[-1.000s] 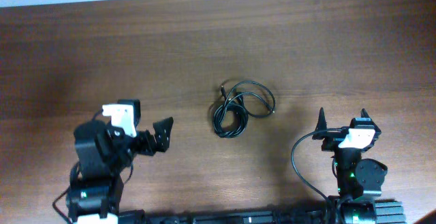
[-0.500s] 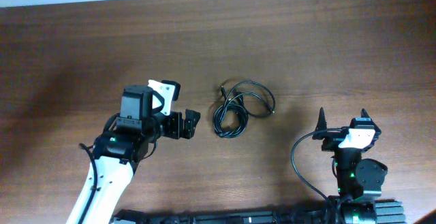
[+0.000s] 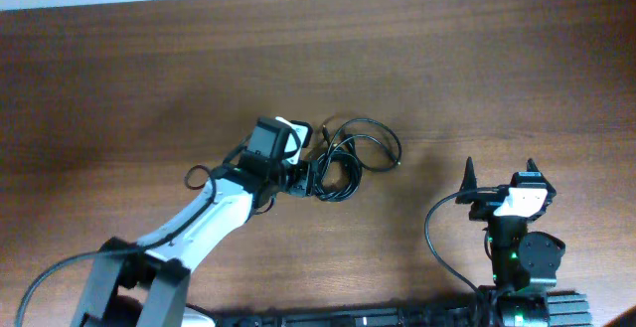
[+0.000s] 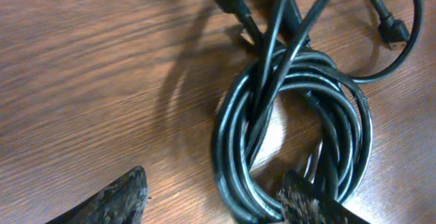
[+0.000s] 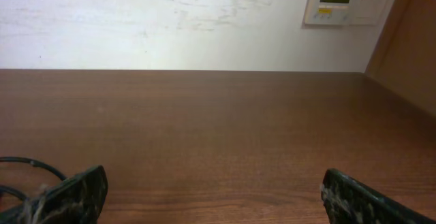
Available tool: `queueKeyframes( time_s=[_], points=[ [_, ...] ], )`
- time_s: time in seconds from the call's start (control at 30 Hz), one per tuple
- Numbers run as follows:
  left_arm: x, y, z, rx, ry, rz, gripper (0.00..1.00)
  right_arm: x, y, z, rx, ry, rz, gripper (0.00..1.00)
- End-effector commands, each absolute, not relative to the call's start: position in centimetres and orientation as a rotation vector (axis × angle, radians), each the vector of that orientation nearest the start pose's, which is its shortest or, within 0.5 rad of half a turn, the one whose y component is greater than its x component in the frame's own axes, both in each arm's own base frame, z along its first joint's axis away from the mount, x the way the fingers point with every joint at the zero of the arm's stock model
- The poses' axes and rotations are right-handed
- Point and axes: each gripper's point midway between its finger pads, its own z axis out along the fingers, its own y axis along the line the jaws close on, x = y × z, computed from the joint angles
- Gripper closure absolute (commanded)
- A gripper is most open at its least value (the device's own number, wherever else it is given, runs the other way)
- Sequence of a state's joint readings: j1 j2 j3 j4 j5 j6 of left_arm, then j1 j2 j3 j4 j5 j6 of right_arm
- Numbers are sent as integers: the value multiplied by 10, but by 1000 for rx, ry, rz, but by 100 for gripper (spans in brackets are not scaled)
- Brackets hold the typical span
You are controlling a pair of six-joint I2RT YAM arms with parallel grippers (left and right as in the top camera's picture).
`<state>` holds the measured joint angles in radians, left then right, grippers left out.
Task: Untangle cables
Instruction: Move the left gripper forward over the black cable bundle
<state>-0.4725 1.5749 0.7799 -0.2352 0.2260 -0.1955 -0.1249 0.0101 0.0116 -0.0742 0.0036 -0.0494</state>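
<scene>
On a dark wooden table [image 3: 149, 69], the cables [image 3: 336, 196] lie in one small black bundle near the middle: a tight coil of several turns, with looser loops and small plug ends trailing away from the robot and to its right. The left arm is stretched out across the table, and the left gripper [image 3: 310, 178] sits at the coil's left edge. In the left wrist view its jaws stand apart, one finger [image 4: 126, 193] over bare wood outside the coil and the other at the coil's near rim, so the coil's left arc [image 4: 225, 142] lies between them. Whether either finger touches the cords cannot be told. The right gripper [image 3: 500, 171] is well apart from the bundle at the table's near right, its jaws wide apart over bare wood.
</scene>
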Motion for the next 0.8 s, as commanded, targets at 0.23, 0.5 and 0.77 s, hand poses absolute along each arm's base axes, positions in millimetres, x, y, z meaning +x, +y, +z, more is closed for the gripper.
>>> queueKeyframes(
  time_s=[0.23,0.5,0.77],
  points=[
    [315,-204,16,469,2609,-449,53,244,-34,156,78,1648,-147,1],
    [309,-189,4,461,2664,-340,70,244,-34,156,78,1648,-147,1],
    [326,-172,23,305,2674,-182,100,244,-34,156,78,1648,-147,1]
  ],
)
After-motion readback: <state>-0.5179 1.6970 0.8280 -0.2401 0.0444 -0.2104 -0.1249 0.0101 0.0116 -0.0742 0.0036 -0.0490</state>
